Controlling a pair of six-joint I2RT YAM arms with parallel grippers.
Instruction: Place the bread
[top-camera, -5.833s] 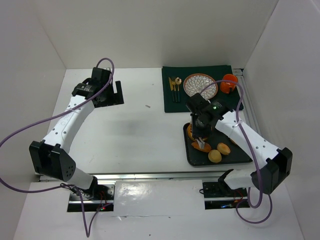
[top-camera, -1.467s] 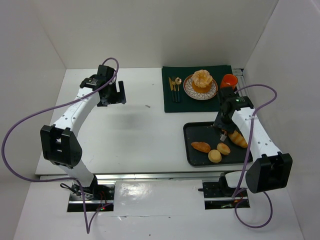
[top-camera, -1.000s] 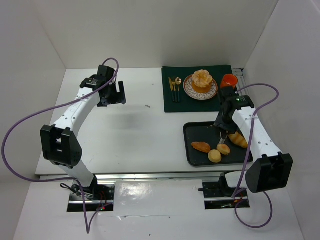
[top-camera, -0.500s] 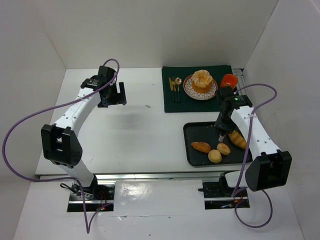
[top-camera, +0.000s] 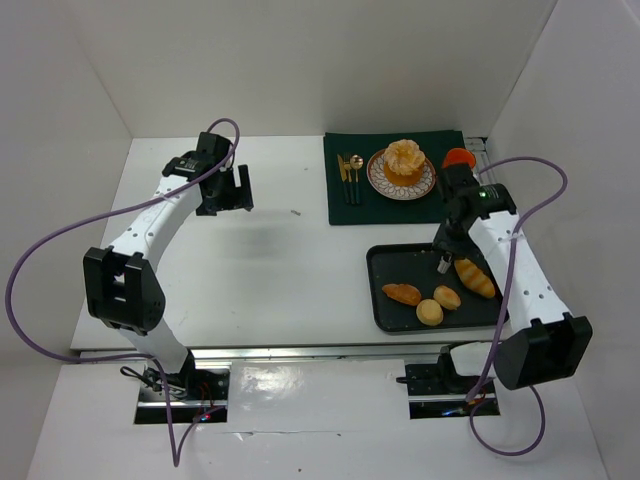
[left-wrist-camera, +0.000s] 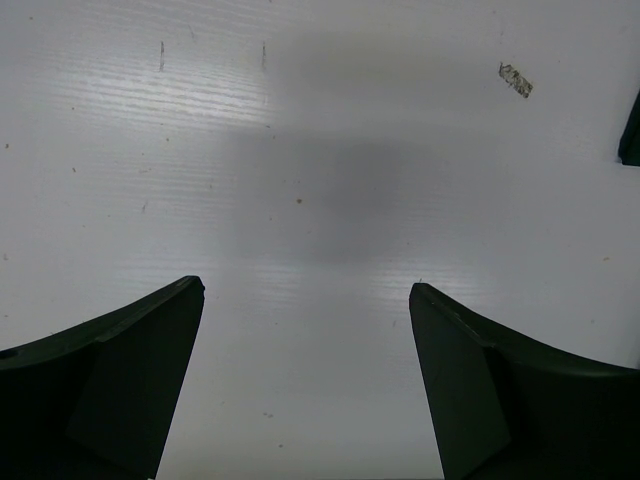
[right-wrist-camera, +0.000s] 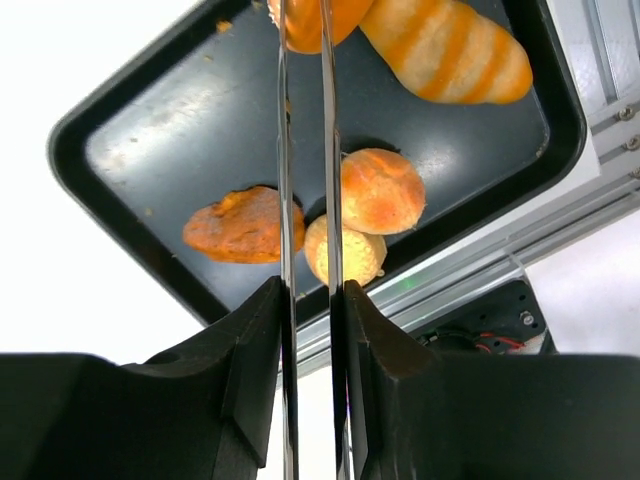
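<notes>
Daylight barely shows between the jaws of the right hand (top-camera: 442, 264), which is pinched to a narrow slit and holds thin metal tongs. It hangs over the 1 o'clock part of the tray (top-camera: 378, 292), just beside the long roll (top-camera: 476, 278). The flat roll (top-camera: 403, 294) and two buns (top-camera: 447, 297) lie toward 7 o'clock of it. The bread (top-camera: 403, 158) sits upright at 11 o'clock from that hand, centred on the plate (top-camera: 374, 178) on the mat (top-camera: 340, 207). With the bread there, the placing still goes on with another piece. The hand with the tongs is moving over the tray. The left hand (left-wrist-camera: 305, 288) is spread wide over bare surface (left-wrist-camera: 330, 150) at 10 o'clock, well apart, likely parked out of the way.
</notes>
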